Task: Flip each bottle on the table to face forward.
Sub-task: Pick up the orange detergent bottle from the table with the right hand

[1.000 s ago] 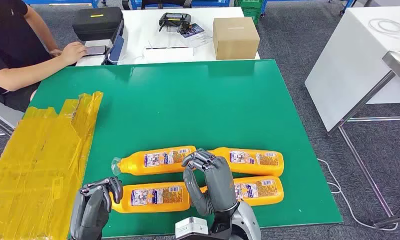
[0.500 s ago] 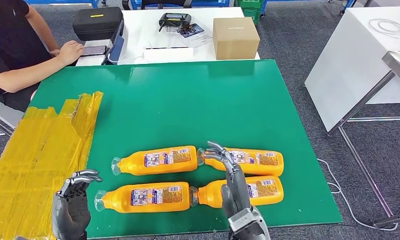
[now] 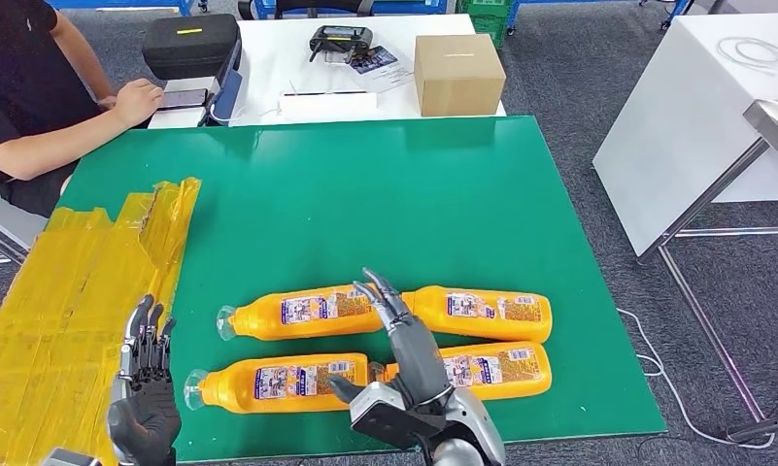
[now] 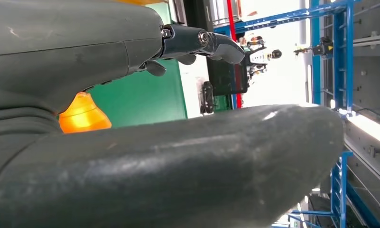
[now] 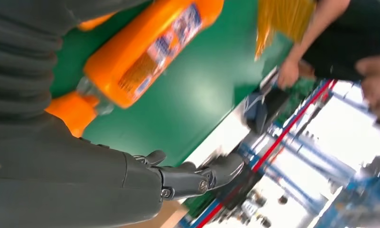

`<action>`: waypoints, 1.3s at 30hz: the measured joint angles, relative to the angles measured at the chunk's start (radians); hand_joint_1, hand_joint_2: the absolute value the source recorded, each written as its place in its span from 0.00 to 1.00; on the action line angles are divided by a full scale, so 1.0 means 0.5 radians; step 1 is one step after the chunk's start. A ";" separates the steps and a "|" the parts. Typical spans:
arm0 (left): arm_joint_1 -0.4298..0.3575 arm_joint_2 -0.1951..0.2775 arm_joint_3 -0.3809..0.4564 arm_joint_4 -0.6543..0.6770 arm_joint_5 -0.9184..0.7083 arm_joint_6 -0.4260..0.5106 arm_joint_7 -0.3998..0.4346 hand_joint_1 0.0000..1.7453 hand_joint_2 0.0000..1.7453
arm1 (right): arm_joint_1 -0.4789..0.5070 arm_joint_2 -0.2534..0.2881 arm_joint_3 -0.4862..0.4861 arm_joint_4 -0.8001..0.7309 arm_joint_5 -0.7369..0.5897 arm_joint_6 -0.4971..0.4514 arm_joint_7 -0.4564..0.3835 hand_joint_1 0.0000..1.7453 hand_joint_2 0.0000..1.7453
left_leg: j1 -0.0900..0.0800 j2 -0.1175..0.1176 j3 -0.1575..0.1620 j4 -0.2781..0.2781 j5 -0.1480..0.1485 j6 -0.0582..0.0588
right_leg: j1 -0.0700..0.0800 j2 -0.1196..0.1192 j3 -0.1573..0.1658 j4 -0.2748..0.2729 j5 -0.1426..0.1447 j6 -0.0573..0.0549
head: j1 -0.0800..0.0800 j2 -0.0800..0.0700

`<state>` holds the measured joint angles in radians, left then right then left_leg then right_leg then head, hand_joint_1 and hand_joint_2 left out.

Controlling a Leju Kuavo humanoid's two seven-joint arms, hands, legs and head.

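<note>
Four bottles (image 3: 302, 311) lie in two rows on the table's (image 3: 365, 194) near edge.

Upper left of the frame: seated person (image 3: 20, 92), one hand by a black case (image 3: 190, 41). Top centre: white tabletop (image 3: 268, 49) carrying a cardboard box (image 3: 458, 73) and a black controller (image 3: 338, 41). Left edge: crinkled yellow sheeting (image 3: 69, 311). Right: white bench (image 3: 686, 126), grey floor (image 3: 598, 87).

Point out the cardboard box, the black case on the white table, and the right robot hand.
cardboard box (image 3: 458, 74), head view, middle of its front face
black case (image 3: 189, 43), head view, middle of its lid
right robot hand (image 3: 407, 345), head view, back of the hand
</note>
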<state>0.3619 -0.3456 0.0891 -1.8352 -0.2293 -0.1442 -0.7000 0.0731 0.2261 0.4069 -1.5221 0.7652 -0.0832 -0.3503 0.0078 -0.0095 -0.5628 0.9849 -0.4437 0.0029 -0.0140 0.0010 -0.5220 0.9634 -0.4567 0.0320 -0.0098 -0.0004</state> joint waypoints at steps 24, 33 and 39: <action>-0.050 -0.008 -0.031 0.118 -0.020 0.059 -0.002 0.00 0.00 | -0.274 -0.065 0.552 0.420 0.203 0.038 0.267 0.00 1.00 | 0.000 0.000 -0.001 0.000 0.000 0.000 | 0.000 0.000 -0.001 0.000 0.000 0.000 | 0.000 0.000; -0.075 -0.008 -0.035 0.147 -0.017 0.014 -0.002 0.00 0.00 | -0.380 -0.088 0.689 0.698 0.188 0.095 0.341 0.00 1.00 | 0.000 0.000 -0.001 0.000 0.000 0.000 | 0.000 0.000 -0.001 0.000 0.000 0.000 | 0.000 0.000; -0.072 -0.008 -0.033 0.152 0.008 -0.005 -0.002 0.00 0.00 | -0.494 -0.093 0.804 0.890 0.235 0.162 0.417 0.00 1.00 | 0.000 0.000 0.000 0.000 0.000 0.000 | 0.000 0.000 0.000 0.000 0.000 0.000 | 0.000 0.000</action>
<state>0.3259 -0.3498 0.0724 -1.7594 -0.2254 -0.1469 -0.7008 -0.1738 0.1798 0.8089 -1.0770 0.8829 -0.0021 -0.1419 0.0078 -0.0093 -0.5627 0.9849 -0.4437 0.0029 -0.0140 0.0010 -0.5221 0.9634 -0.4567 0.0321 -0.0098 -0.0004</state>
